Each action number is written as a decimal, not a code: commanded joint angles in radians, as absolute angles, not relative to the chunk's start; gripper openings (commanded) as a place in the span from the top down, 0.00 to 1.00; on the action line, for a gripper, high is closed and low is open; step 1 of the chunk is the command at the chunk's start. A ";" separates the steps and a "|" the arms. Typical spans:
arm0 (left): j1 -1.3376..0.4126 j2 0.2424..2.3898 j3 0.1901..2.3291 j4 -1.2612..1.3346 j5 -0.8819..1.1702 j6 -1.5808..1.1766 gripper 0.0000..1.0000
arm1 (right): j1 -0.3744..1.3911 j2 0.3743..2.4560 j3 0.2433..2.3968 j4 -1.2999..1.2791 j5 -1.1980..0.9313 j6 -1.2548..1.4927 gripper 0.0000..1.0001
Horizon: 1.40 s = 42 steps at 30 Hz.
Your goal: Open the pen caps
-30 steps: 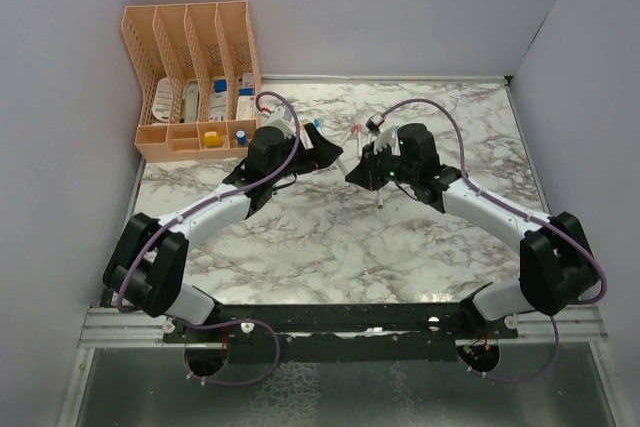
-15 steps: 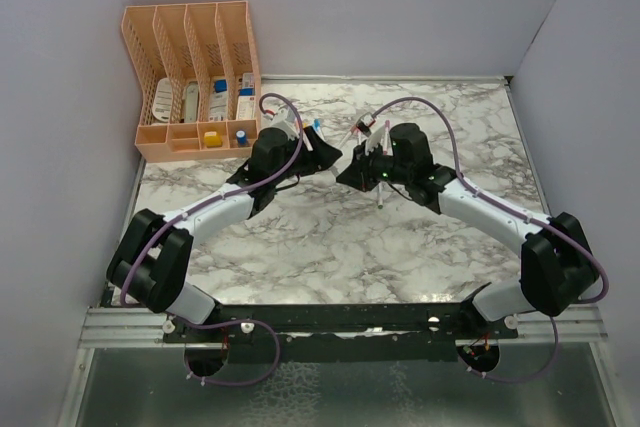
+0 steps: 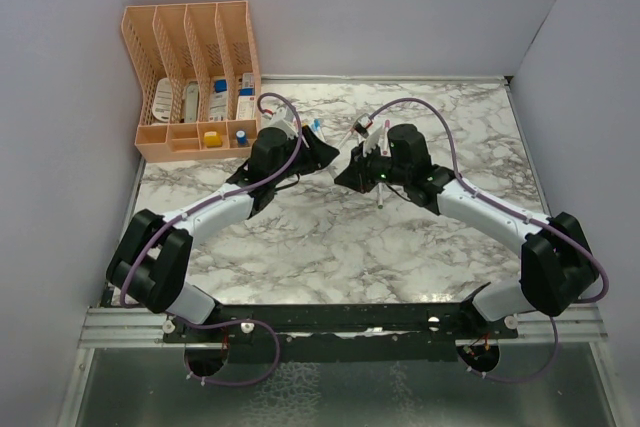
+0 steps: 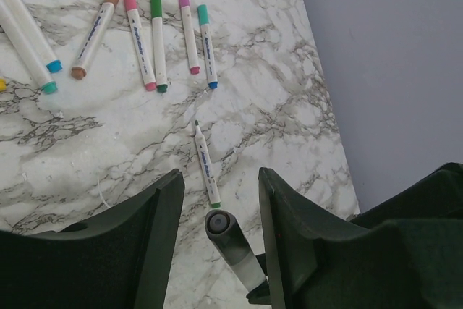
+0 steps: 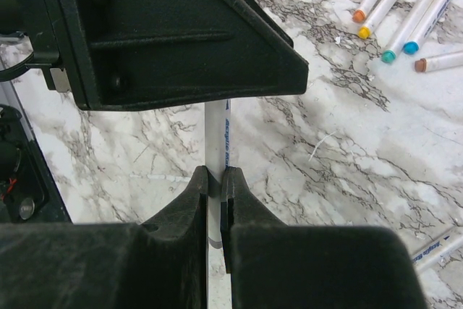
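Fingers (image 5: 189,211) of right gripper (image 5: 215,179) pinch white pen (image 5: 217,135); left gripper (image 4: 219,179) seemingly spread.

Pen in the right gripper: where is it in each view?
Top external: hidden where left gripper meets right gripper.
Left wrist: held pen bottom centre, dark end toward camera.
Right wrist: held pen centre, clamped.
Shared landmark: the left gripper, in all three.
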<state>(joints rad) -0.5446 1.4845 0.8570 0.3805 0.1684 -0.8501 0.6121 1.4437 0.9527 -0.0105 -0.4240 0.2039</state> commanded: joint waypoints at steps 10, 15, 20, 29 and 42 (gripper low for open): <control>-0.548 1.425 0.852 0.429 0.133 -0.865 0.72 | 0.626 1.439 0.959 -0.008 -0.402 0.190 0.99; -0.549 1.424 0.846 0.431 0.142 -0.865 1.00 | 0.627 1.431 0.960 -0.008 -0.396 0.193 0.99; -0.548 1.420 0.839 0.431 0.148 -0.868 1.00 | 0.627 1.418 0.973 -0.013 -0.388 0.201 0.68; -0.552 1.423 0.853 0.431 0.161 -0.872 1.00 | 0.627 1.454 1.009 -0.020 -0.392 0.201 0.31; -0.583 1.437 0.870 0.433 0.153 -0.871 1.00 | 0.628 1.528 1.056 -0.009 -0.408 0.204 0.61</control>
<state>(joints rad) -0.5766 1.4490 0.8486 0.4103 0.1513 -0.8772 0.6209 1.5051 1.0233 -0.0223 -0.4046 0.2043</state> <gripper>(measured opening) 0.131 0.478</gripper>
